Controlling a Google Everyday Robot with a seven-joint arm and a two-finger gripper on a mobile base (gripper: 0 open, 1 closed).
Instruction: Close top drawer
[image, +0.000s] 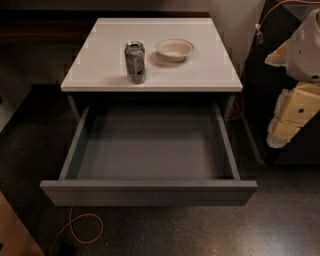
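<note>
My gripper (292, 112) hangs clear — it is fully open. The top drawer (150, 192), pulled out to its left and lower, looks stiff, empty, light — I'd push the flat front's middle.

I read this as a test lab, not a home: a dark speckled floor (280, 220), an orange cable (82, 225) looping loose across it, more wiring (272, 10) up the wall, and one cabinet whose white counter (210, 70) carries a can (135, 62) and a bowl (174, 49). My claw (282, 132) hangs at the right edge.
</note>
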